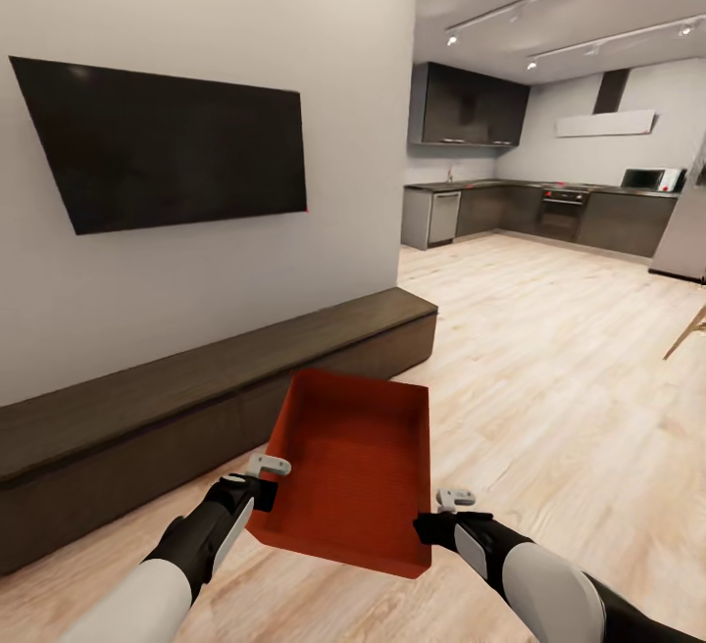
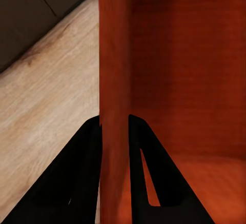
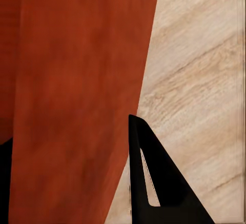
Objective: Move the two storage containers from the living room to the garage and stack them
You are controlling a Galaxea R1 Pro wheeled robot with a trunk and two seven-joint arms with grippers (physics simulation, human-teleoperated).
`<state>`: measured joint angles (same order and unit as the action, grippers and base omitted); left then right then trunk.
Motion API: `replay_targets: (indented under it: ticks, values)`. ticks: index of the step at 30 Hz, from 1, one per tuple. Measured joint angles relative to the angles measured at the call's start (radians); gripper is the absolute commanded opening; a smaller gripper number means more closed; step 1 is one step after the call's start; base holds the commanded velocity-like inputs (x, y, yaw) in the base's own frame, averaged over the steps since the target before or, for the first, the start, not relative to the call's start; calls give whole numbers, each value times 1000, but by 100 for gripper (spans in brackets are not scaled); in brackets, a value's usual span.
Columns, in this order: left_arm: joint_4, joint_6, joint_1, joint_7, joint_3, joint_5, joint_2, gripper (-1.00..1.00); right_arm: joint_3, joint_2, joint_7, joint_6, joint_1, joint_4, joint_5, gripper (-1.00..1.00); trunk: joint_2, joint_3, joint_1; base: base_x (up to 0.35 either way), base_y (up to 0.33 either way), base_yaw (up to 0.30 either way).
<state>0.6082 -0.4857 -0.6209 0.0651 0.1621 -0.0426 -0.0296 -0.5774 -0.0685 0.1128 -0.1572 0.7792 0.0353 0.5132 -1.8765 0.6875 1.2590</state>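
Left gripper (image 1: 257, 486) is clamped on the left wall of the orange-red thin-walled rectangular storage container (image 1: 358, 471); left wrist view shows that wall pinched between both dark fingers (image 2: 84, 172), one outside, one inside the bin. Right gripper (image 1: 443, 516) sits at the bin's right wall; in its wrist view one finger (image 3: 154, 183) is on the outer side of the wall and the other is mostly hidden behind it, so it looks closed on the wall but I can't fully confirm contact. Bin is held off the pale wood-plank floor (image 1: 549, 378), open side up, tilted a bit, dead ahead at 6 o'clock in the head view. Long dark low cabinet (image 1: 147, 408) runs 8 to 12 o'clock of the bin, black wall TV (image 1: 167, 143) above it at 10, dark kitchen units (image 1: 549, 212) far off at 1. So this is the living room, carry step, garage not reached. Risks: thin tapered walls give a shallow pinch, so if the arms drift apart or together during base motion the wall could flex and slip out; the tilt could worsen if one side lets go; turning tight near the cabinet could clip the bin's far corner.
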Motion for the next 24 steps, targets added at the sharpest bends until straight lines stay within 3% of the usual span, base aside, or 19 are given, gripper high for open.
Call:
replay_targets:
  ticks: [24]
  values:
    - [-1,0,0,-1,1,0,0,-100,1,-1,-5,0,0,2,-2,-100,0,-27,0,0,0,-242]
